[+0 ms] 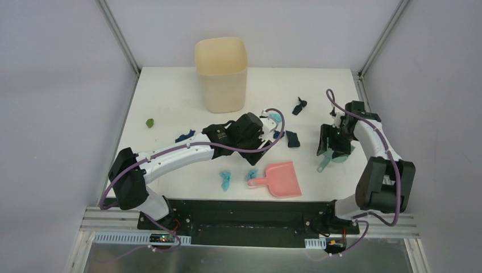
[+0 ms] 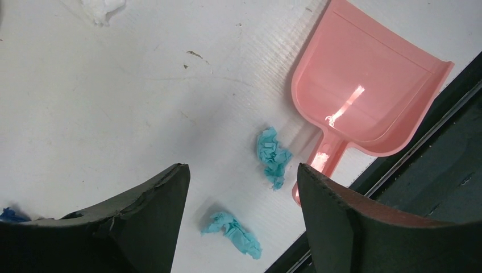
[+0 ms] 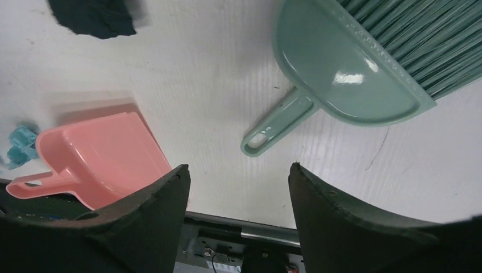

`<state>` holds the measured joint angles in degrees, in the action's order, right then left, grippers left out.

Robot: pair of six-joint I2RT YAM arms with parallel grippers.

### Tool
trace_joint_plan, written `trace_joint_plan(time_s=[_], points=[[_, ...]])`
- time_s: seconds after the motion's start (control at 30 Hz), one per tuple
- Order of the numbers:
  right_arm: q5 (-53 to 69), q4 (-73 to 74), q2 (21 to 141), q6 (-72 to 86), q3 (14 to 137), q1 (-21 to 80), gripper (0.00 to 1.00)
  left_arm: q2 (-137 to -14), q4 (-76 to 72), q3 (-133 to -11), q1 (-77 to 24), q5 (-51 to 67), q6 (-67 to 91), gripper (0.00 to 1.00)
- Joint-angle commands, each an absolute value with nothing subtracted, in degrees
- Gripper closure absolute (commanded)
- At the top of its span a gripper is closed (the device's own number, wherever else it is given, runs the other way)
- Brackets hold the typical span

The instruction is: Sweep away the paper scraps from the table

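Two paper scraps lie left of the pink dustpan, teal brush to its right, left gripper and right gripper both spread wide, seemingly empty.

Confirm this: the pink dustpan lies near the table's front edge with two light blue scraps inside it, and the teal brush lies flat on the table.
One thing is wrong: the pink dustpan is empty. The two light blue scraps lie on the table beside its handle, as the left wrist view shows. The rest stands, teal brush included.
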<state>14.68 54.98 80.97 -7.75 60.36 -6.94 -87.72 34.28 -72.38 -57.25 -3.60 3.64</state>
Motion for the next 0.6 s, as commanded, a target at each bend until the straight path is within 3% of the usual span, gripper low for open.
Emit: trace_joint_plan(time_s=[0.0, 0.1, 0.3, 0.43, 0.57], points=[[9.4, 57.8, 85.0, -1.0, 62.2, -5.6, 0.34, -85.1, 32.3, -72.3, -56.6, -4.4, 4.6, 0.28], [5.3, 58.1, 89.7, -0.3, 63.4, -4.7, 0.46, -85.1, 32.5, -72.6, -56.6, -4.4, 4.4, 0.28], [3.4, 58.6, 97.2, -0.2, 66.2, -4.2, 0.45, -84.4, 32.4, -72.5, -56.0, -4.5, 4.5, 0.28], [0.4, 56.8, 101.3, -0.2, 67.0, -3.3, 0.33, -84.5, 32.5, -72.6, -55.5, -3.5, 4.9, 0.28], [-2.0, 56.5, 104.9, -0.9, 67.8, -3.3, 0.42, -84.7, 32.6, -72.7, -55.0, -3.0, 5.1, 0.28]])
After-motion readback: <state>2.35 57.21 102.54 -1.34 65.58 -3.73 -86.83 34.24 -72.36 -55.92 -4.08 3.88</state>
